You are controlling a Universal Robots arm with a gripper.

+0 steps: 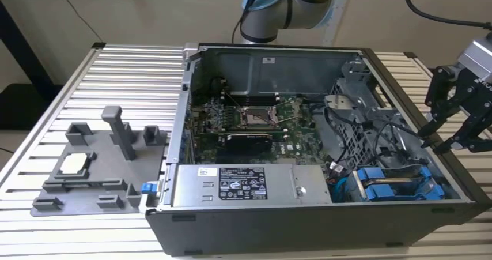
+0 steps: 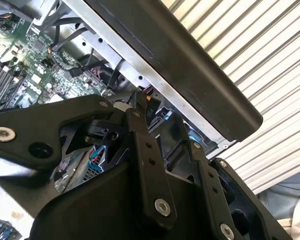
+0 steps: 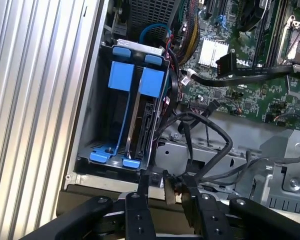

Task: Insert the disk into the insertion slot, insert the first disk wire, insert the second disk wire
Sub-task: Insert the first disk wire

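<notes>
The disk (image 3: 143,117) sits upright in the drive bay (image 3: 95,120) at a corner of the open computer case, its blue carrier (image 1: 382,189) tabs showing. A second blue carrier (image 3: 121,75) stands beside it. My gripper (image 1: 439,143) hangs over the case wall at the exterior view's right, just outside the bay. Its fingers (image 3: 143,186) are part open around the plug of a black disk wire (image 3: 172,189), which loops back into the case. The same plug (image 2: 149,108) shows at a fingertip in the second wrist view.
The motherboard (image 1: 254,119) and power supply (image 1: 242,185) fill the case interior, with loose black cables (image 3: 220,150) beside the bay. A grey fixture (image 1: 92,165) lies on the ribbed table at the exterior view's left. The arm's base (image 1: 288,9) stands behind the case.
</notes>
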